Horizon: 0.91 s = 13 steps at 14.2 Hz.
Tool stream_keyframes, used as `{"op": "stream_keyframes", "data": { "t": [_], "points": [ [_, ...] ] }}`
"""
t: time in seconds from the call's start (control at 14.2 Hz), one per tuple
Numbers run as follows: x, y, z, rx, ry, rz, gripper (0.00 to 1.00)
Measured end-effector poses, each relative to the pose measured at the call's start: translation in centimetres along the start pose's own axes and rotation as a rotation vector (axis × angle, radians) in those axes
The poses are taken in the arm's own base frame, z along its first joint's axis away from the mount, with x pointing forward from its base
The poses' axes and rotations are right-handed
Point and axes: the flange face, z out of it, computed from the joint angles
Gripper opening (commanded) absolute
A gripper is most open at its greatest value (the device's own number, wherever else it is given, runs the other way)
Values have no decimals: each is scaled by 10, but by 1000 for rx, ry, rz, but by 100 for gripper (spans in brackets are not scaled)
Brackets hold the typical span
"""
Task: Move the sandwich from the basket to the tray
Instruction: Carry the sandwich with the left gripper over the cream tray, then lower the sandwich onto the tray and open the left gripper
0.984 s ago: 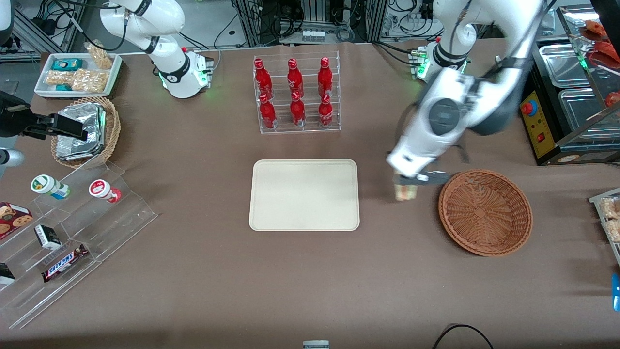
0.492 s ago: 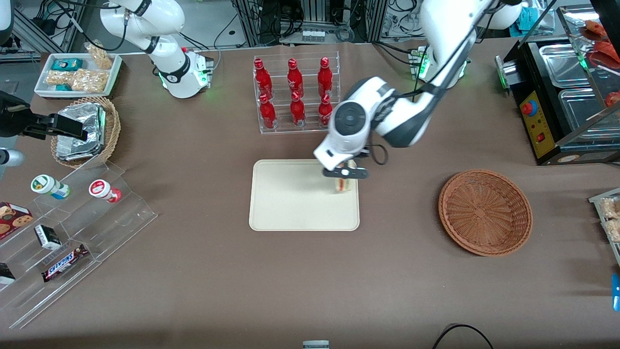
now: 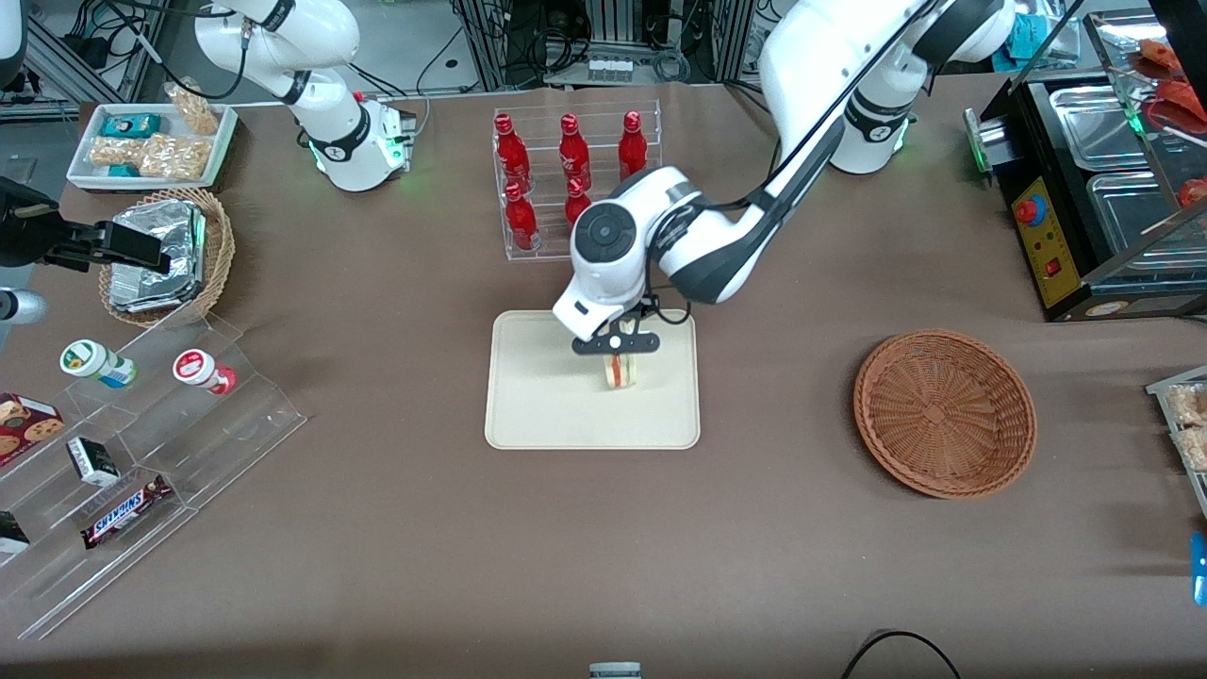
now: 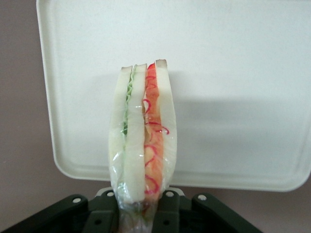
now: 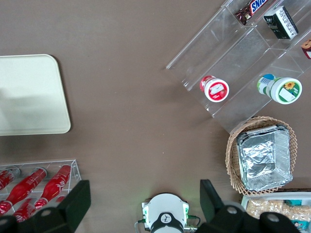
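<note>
Brown cloth covers the whole table (image 3: 396,528), and the largest task item on it is the cream tray (image 3: 537,405), lying flat near the middle, just nearer the front camera than the clear rack of red bottles (image 3: 537,189). Well apart from it, toward the working arm's end of the table, sits the shallow reddish-brown basket (image 3: 946,412), with nothing showing inside it.

Above the tray, the gripper (image 3: 618,347) hangs downward with its jaws closed narrowly on the sandwich (image 3: 620,371), pinching it across the bread faces at one end. The sandwich (image 4: 143,136) is over the tray's half nearer the basket, inside the rim; whether it touches the tray surface cannot be told, though the shadow on the tray (image 4: 233,63) in the wrist view suggests a gap.

Its long axis runs straight out from the gripper, downward toward the tray, with the layered cut edge facing the wrist camera: green filling on one side, red-orange on the other.

The main risk, as I judge it, is the release. Held on end like this, the wedge would probably topple when let go, and its soft, film-wrapped bread could cling to a finger or tip toward the nearby rim if dropped from above.
</note>
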Motion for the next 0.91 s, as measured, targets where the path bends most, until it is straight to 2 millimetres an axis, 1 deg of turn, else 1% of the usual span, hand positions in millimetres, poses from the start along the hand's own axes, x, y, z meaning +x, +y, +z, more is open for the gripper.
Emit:
{"op": "stream_keyframes", "data": {
  "t": [0.07, 0.14, 0.21, 0.35, 0.7, 0.84, 0.91],
  "points": [
    [4, 4, 9, -13, 7, -12, 27],
    [7, 8, 16, -26, 11, -22, 34],
    [8, 11, 22, -34, 12, -26, 48],
    [6, 17, 26, -43, 15, -26, 100],
    [9, 19, 19, -37, 54, -13, 100],
    [15, 14, 5, -28, 65, -23, 100],
    [23, 4, -10, -11, 66, -41, 100]
  ]
}}
